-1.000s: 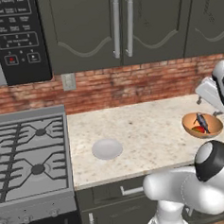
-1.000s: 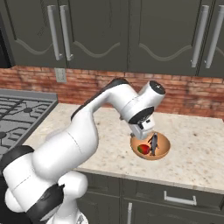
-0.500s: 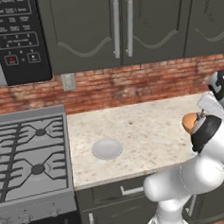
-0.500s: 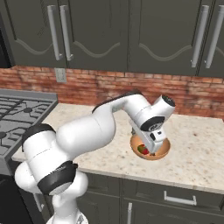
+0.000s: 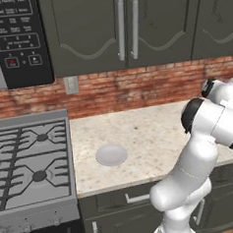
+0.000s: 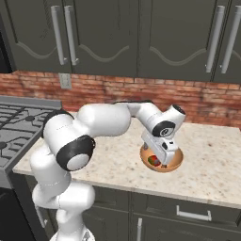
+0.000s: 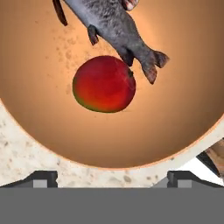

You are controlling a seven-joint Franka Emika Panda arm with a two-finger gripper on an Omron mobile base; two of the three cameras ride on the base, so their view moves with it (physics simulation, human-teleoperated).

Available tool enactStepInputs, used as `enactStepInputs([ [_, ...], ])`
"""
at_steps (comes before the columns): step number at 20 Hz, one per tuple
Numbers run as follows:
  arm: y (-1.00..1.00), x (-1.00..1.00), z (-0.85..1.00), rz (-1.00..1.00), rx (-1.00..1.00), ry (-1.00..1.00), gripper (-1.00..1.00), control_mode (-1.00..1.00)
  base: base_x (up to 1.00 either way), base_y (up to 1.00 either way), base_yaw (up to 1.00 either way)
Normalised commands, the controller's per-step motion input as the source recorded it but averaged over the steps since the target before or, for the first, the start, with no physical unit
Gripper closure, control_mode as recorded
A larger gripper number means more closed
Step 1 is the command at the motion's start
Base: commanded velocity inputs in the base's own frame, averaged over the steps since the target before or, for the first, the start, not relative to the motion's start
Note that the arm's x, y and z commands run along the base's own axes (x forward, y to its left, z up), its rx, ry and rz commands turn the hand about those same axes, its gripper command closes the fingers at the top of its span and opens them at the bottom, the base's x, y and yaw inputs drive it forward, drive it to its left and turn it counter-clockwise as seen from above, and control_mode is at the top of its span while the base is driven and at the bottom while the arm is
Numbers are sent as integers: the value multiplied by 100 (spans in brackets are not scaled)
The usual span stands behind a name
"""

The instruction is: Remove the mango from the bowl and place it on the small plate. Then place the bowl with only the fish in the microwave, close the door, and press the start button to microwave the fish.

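Bent far forward and down, wrist angled low, claw (image 6: 160, 161) with jaws spread wide, gripping nothing, dark fingertips (image 7: 43, 178) apart

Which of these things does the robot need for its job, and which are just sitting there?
Needed for the job:
red-green round mango
dark grey slim fish
orange-brown round bowl
small pale round plate
microwave with black button panel

Just sitting there:
grey gas stove
dark cabinet doors with steel handles
wall socket
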Motion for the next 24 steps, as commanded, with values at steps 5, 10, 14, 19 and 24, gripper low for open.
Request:
enactStepInputs([
  [5, -40, 41, -38, 3, 2, 5, -100, -100, 0, 0, 0],
  [10, -21, 37, -37, 2, 2, 5, -100, -100, 0, 0, 0],
  [14, 0, 26, -38, 0, 0, 7, -100, -100, 0, 0, 0],
  [19, 22, 1, -19, 0, 0, 5, -100, -100, 0, 0, 0],
  [24, 55, 0, -24, 0, -7, 15, 100, -100, 0, 0, 0],
])
